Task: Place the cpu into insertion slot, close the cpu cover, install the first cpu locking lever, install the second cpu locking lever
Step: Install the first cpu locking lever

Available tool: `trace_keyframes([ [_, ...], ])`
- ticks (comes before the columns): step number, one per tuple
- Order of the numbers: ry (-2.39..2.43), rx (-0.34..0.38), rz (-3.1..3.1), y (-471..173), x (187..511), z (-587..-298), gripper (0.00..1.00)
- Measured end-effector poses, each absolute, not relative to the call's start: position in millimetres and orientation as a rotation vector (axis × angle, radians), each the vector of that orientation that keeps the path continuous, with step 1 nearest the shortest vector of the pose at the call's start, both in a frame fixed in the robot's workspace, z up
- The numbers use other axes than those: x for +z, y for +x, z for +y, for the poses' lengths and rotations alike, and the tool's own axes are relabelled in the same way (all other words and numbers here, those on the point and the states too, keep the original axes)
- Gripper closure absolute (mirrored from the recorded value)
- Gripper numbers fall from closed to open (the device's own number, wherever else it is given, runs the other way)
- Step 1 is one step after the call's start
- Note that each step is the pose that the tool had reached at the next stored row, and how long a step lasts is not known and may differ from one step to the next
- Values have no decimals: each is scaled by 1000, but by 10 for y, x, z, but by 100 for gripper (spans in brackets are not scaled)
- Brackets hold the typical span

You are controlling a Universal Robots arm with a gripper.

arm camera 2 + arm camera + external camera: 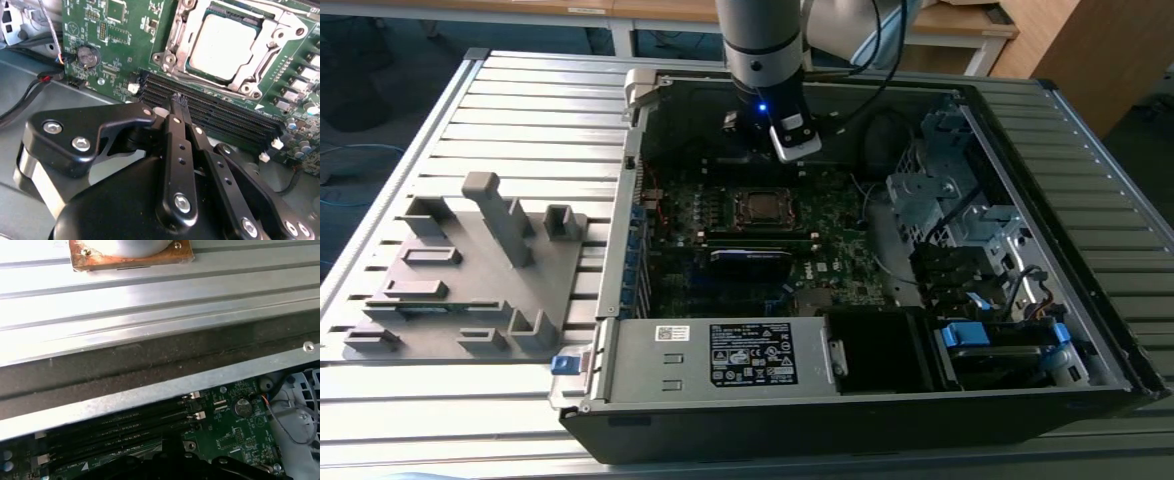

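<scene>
the gripper [176, 100] is seen above the board [834, 225], held over the long black memory slots [210, 107] just beside the socket [761, 205]. in the second wrist view its two black fingers [179, 150] are brought together until the tips meet, and nothing is gripped between them. in the exterior view the arm [761, 50] is lowered into the open case [854, 400], with the gripper [790, 150] hung just beyond the socket's far edge.

the cpu [222, 45] is seated in the socket, its pale grey top shown through the window of the cover [250, 75]. the cover is laid flat over the chip, and its silver frame is set around all four sides. whether the locking levers are latched cannot be told.

beside the memory slots, away from the socket, a round coin battery [86, 56] is mounted on the green board; it is seen in the first wrist view as well [242, 406], past the ends of the memory slots [120, 427] with their white clips. the case wall [150, 395] runs along the slots there.

outside the case, towards the exterior view's left of it, a grey fixture [467, 270] with upright posts is placed on the ribbed metal table [547, 110].
</scene>
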State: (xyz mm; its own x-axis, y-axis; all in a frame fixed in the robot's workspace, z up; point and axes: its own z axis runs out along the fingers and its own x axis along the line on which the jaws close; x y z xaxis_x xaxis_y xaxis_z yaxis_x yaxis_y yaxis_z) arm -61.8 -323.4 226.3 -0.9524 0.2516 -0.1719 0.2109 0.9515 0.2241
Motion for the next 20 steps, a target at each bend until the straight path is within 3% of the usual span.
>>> trace_keyframes([
  [6, 350, 279, 2922, -617, 2262, -3234, 90],
  [20, 357, 84, 3024, -608, 2242, -3228, 90],
])
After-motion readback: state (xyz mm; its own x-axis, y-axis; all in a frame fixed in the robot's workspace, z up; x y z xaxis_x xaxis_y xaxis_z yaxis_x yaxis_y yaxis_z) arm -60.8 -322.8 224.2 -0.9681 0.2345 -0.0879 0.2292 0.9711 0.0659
